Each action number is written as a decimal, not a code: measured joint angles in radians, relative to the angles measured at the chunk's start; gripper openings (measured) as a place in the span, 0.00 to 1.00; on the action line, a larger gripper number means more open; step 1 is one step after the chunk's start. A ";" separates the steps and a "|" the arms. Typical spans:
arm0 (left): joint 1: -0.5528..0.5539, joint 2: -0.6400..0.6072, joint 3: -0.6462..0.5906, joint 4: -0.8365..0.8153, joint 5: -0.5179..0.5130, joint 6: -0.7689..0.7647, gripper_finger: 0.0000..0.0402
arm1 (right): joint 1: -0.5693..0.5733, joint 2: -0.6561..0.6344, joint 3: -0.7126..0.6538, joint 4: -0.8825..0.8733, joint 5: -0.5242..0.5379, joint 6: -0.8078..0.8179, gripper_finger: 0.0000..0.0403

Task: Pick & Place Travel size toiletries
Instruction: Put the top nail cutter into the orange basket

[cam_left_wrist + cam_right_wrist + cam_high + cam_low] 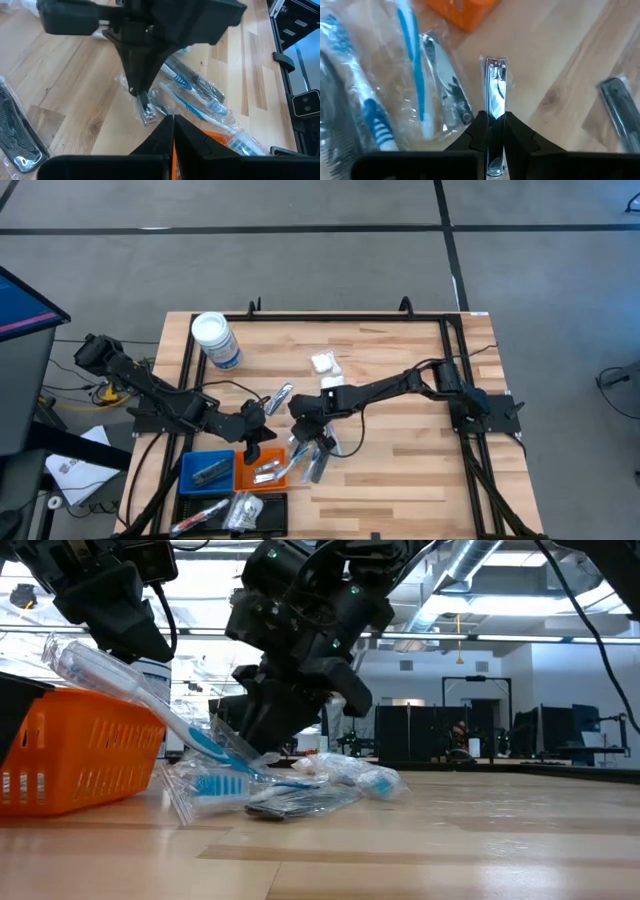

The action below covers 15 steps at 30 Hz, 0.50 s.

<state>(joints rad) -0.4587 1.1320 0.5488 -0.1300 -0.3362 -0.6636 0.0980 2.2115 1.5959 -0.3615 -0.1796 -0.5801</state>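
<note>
Table (400,470): trays kept at near-left corner | Orange tray (262,472): silvery items held inside | Right gripper (493,131): clamped on wrapped nail clipper (495,87), held just right of orange tray | Left gripper (250,442): closed, empty, over orange tray | Wrapped toothbrushes (415,75): heaped beside tray | Risk: slick wrapper judged liable to slip or be snagged on the heap.

Wrapped toiletries (318,460) heaped beside orange tray (283,477)

Grey floor (300,260), exposed ceiling ducts (470,560), dark cabinets (400,730) behind.
</note>
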 joint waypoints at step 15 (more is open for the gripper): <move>0.000 0.000 0.000 0.003 -0.001 -0.006 0.01 | 0.104 -0.049 0.002 -0.107 -0.032 -0.041 0.07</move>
<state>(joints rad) -0.4590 1.1320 0.5488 -0.1271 -0.3374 -0.6694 0.2015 2.1626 1.5974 -0.4684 -0.2121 -0.6209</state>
